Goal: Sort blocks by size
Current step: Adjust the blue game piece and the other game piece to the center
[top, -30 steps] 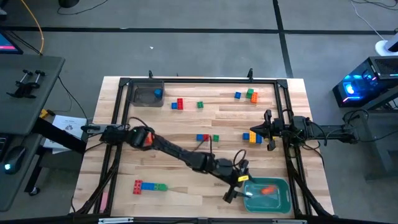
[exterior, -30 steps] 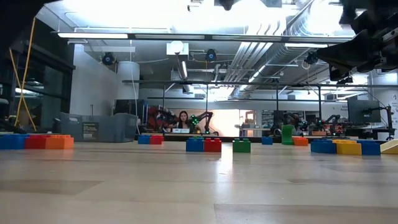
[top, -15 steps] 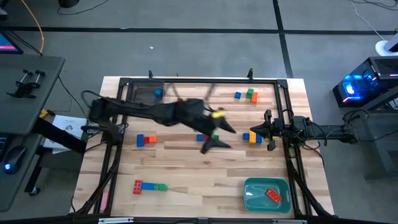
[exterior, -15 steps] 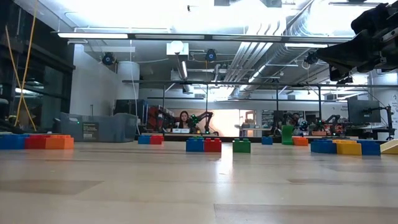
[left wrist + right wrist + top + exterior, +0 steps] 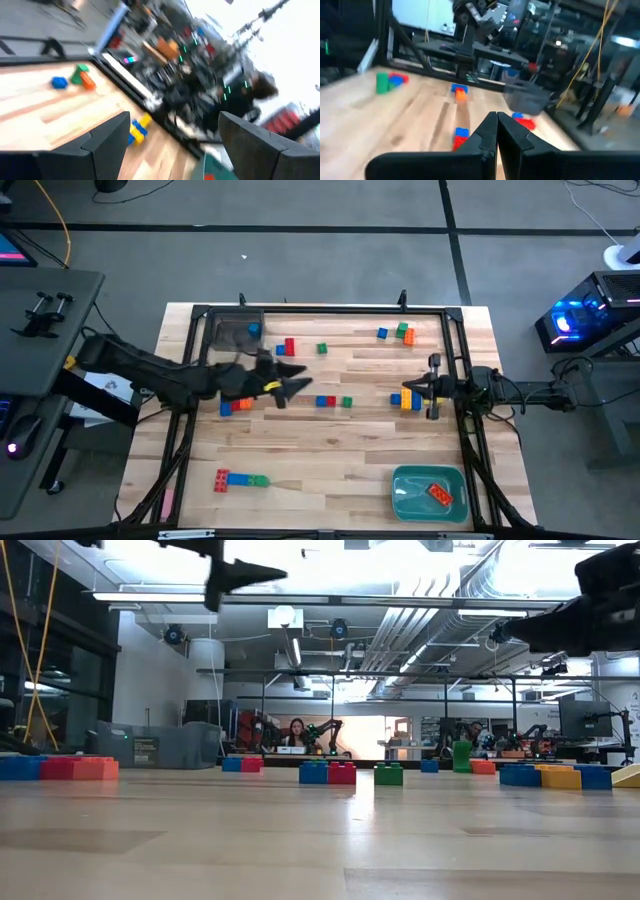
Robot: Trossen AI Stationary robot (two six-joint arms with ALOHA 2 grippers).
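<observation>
left gripper (image 5: 293, 387) hanging wide open and empty over the table (image 5: 300, 460) near the red and blue blocks (image 5: 287, 347), right gripper (image 5: 428, 387) clenched tight beside the yellow-blue stack (image 5: 409, 400), one red block (image 5: 439, 494) sitting in the teal bin (image 5: 408, 498)

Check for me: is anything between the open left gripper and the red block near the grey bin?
Nothing visible blocks it. The left gripper, jaws open and empty, hovers above the table beside the red block, with only bare wood between them. The grey bin sits just beyond, off the direct line.
</observation>
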